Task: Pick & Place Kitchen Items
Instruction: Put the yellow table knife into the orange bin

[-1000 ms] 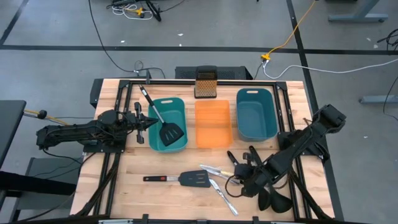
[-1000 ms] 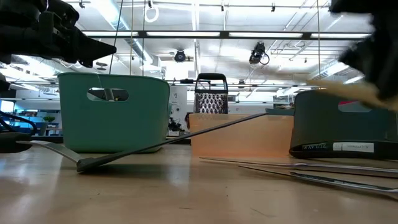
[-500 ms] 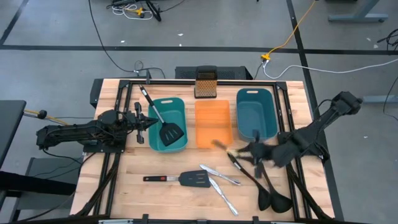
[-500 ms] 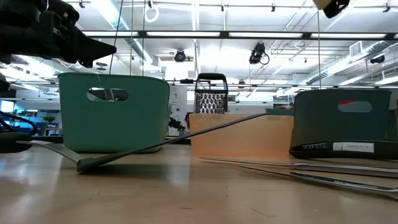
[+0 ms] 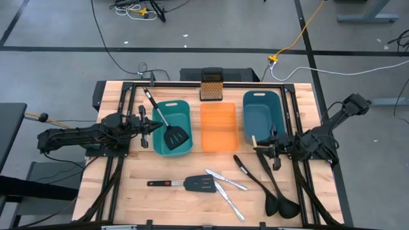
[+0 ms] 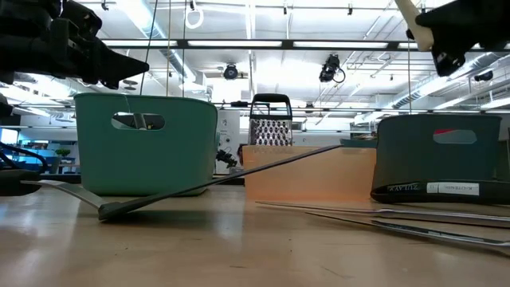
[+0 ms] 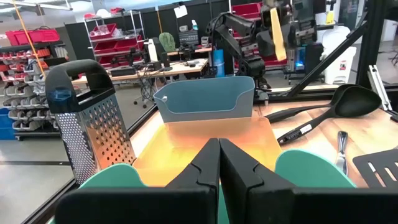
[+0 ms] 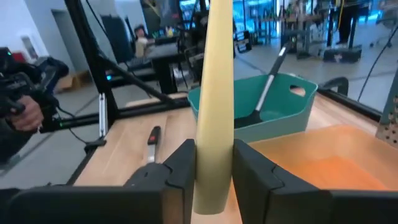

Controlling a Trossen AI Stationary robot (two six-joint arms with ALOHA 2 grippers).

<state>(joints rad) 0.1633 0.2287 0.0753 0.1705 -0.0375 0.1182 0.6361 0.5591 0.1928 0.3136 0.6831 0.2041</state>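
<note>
My right gripper (image 5: 272,149) is shut on the pale wooden utensil, held in the air by the near end of the right teal bin (image 5: 262,118); it also shows high up in the low view (image 6: 450,32). My left gripper (image 5: 152,126) is shut and empty beside the left teal bin (image 5: 160,131). One black slotted spatula (image 5: 174,135) lies in that bin, its handle leaning on the far rim. The other spatula (image 5: 195,184), two silver knives (image 5: 225,181) and two black ladles (image 5: 271,188) lie flat on the table. My right gripper pinches the pale wooden utensil (image 8: 215,140) between its two fingers (image 8: 181,163). The utensil's free end (image 5: 254,141) sticks out past the fingertips toward the table's left. The utensil is lifted clear of the table.
An orange bin (image 5: 218,131) stands between the two teal bins. An upright metal box grater (image 5: 211,86) stands at the far edge behind it. Bare wood lies at the near left of the table.
My right gripper has gone up and toward the table's far edge, from among the knives and ladles to the near end of the right teal bin. It has kept hold of the pale wooden utensil, which is now lifted clear of the table.
</note>
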